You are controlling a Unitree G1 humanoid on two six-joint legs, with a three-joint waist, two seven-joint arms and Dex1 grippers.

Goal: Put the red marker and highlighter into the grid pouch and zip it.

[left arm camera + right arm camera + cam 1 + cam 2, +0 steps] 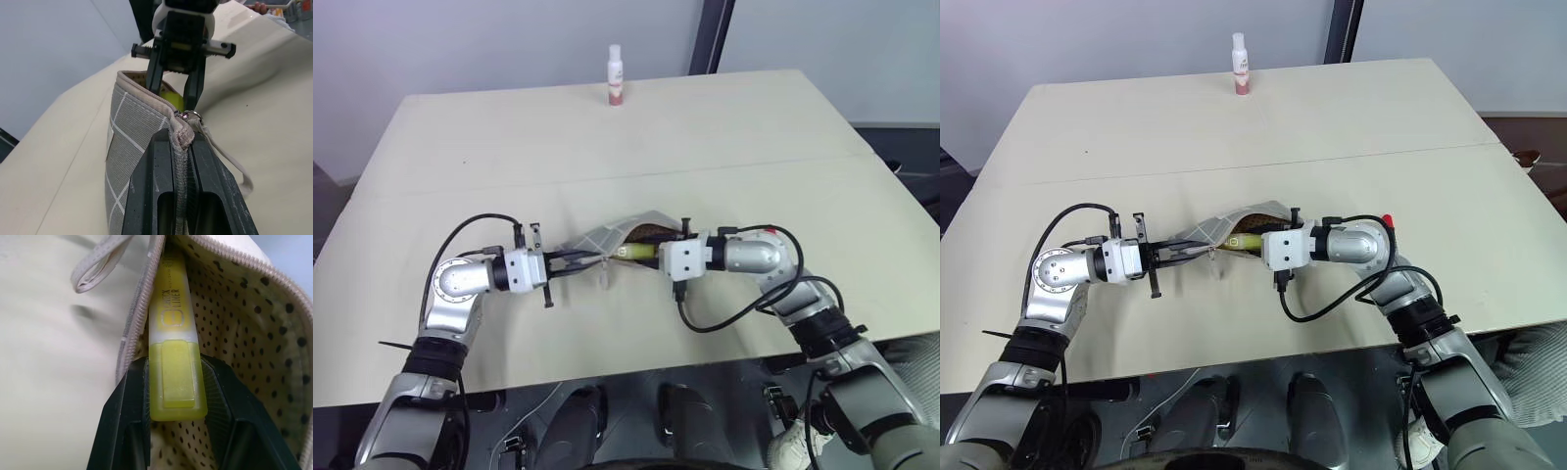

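While the left tool [576, 260] is clamping together on the zipper-end edge of the grid pouch [619, 235], the right tool [173, 396] is gripping the highlighter [173, 352] by its cap, its front half lying inside the pouch's open mouth, above the counter [724, 127].

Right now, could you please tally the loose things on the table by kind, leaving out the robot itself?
Pouches: 1, the grid pouch, its end pinched in the left gripper
Highlighters: 1, the highlighter, between the right gripper's fingers, partly inside the pouch
Bottles: 1, the white bottle at the far edge
Total: 3
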